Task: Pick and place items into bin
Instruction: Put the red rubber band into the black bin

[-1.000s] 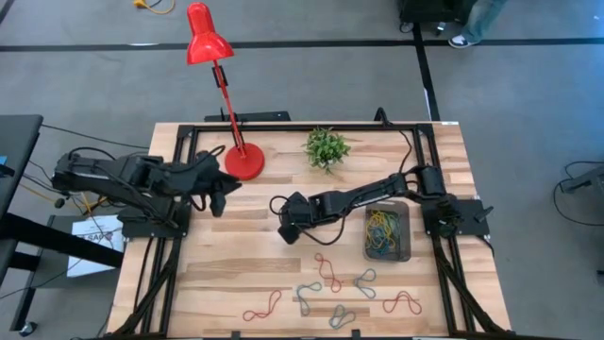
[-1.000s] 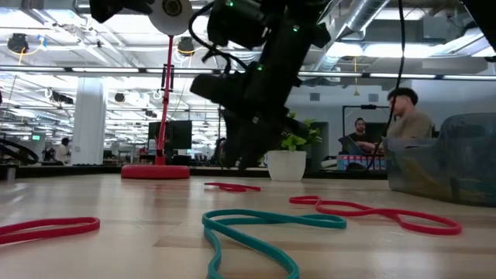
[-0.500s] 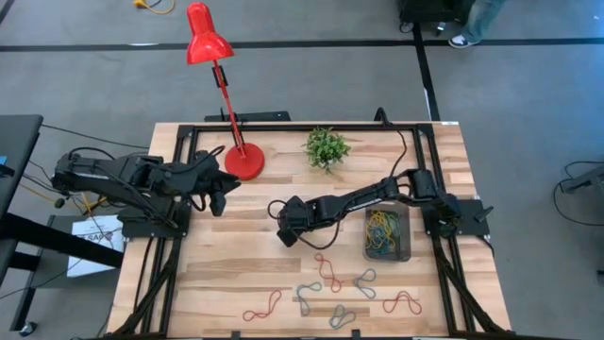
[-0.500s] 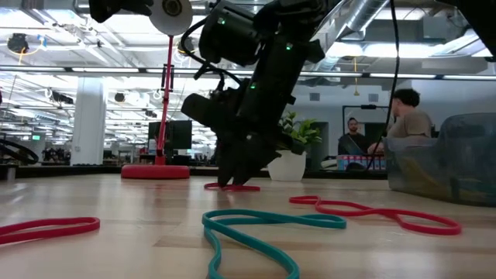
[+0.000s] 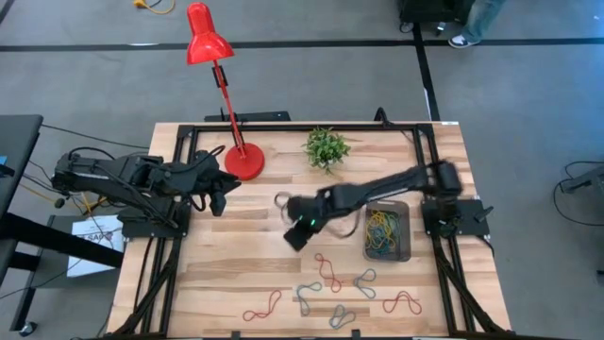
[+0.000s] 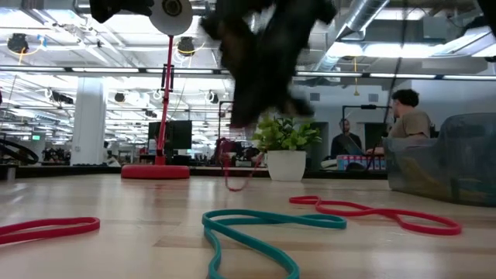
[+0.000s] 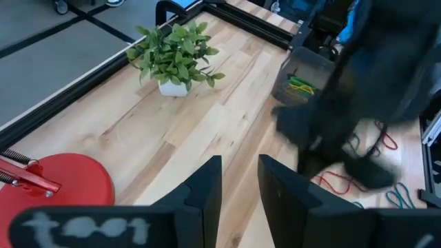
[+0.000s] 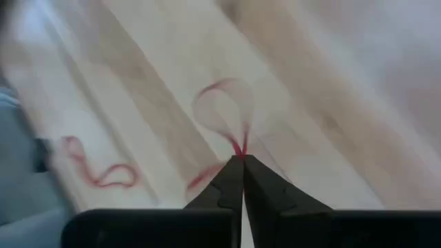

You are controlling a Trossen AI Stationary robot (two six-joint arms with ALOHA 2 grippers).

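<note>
Both arms are dark, near-black, built of slender links joined by chunkier rounded joint housings. The left arm carries loops of thin black cable along its links and rises from a black base plate at the worktop's edge. The right arm has a long straight forearm link, a small green light glowing near its wrist, and a squarish black base with cables trailing from it. Each arm ends in two flat, dark, tapering fingers; those of the right arm show straight, plain inner edges.
</note>
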